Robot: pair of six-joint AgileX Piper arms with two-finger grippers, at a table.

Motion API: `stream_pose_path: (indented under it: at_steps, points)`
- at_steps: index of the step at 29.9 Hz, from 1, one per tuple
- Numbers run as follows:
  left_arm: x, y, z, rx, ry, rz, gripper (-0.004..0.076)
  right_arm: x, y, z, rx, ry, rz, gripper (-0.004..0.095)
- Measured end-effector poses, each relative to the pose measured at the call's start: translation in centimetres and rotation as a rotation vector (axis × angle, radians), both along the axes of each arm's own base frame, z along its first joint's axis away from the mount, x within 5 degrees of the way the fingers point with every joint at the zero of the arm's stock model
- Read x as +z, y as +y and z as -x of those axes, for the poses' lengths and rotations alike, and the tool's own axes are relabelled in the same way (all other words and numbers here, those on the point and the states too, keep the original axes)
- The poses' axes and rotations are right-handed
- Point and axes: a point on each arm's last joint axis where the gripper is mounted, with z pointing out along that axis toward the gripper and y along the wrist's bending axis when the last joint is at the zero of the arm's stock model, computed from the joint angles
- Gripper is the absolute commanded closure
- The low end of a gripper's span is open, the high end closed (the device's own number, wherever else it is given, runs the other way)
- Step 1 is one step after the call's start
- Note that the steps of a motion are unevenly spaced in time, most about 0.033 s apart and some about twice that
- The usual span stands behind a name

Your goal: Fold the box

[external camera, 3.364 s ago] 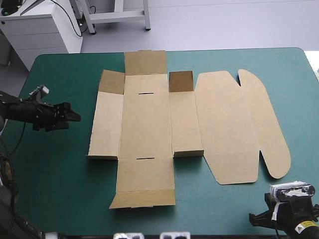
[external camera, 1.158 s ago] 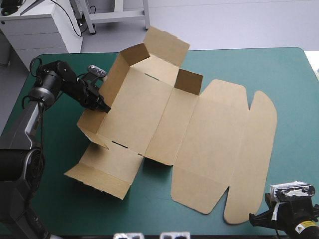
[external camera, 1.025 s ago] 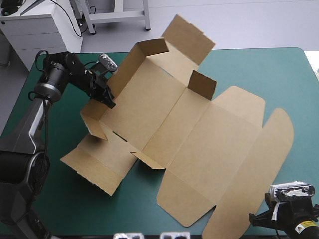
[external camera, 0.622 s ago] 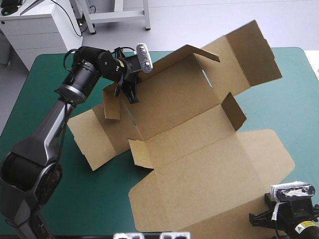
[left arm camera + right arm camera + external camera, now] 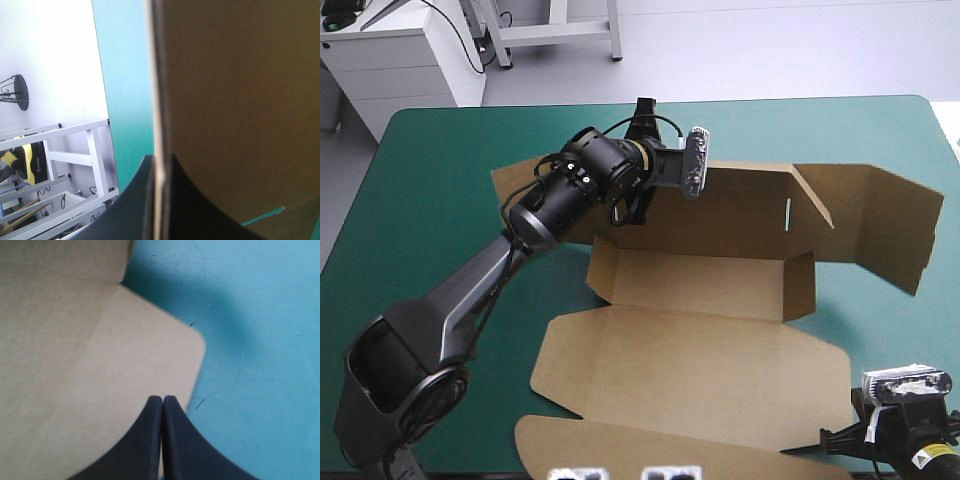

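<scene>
The brown box [image 5: 700, 350] lies partly raised across the middle of the table. One long wall stands up on the far side, and the wide lid panel lies flat toward the front edge. My left gripper [image 5: 632, 208] is near the middle of that raised wall, shut on the board. In the left wrist view the board's edge [image 5: 240, 100] runs straight between the two black fingers [image 5: 159, 172]. My right gripper [image 5: 830, 438] rests at the front right corner, shut and holding nothing. In the right wrist view its tips [image 5: 162, 401] sit over a rounded corner of the lid [image 5: 75, 365].
Bare teal-green cover [image 5: 430, 200] shows on the left side of the table and along the far right [image 5: 920, 140]. A side flap of the box [image 5: 885, 225] sticks out toward the right edge.
My left gripper has shut on the board and moved from the table's left toward the far middle, swinging the whole box round. The lid now lies toward the front edge. The right arm has not moved.
</scene>
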Motion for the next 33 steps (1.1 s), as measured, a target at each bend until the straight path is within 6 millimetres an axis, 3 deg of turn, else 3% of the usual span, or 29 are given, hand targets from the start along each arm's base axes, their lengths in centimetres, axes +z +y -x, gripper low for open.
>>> stream_pose_path:
  at_steps: [8, 26, 29, 33]
  points:
    - [-3.3, 0.1, -0.2, 0.095, 0.024, -0.041, 0.0732, 0.0, 0.0, 0.0, 0.000, 0.000, 0.000, 0.0927]
    - [-6.2, -2.6, 2.8, 0.261, -0.182, -0.003, 0.0732, 0.0, -0.3, 0.0, -0.021, -0.002, 0.024, 0.0928]
    - [-6.3, -2.6, 3.2, 0.264, -0.185, 0.002, 0.0732, 0.9, -0.2, -0.1, -0.039, -0.060, -0.002, 0.0928]
    - [-6.6, -2.7, 3.8, 0.259, -0.194, -0.012, 0.0732, 4.0, -0.3, -0.6, -0.092, -0.171, -0.057, 0.0928]
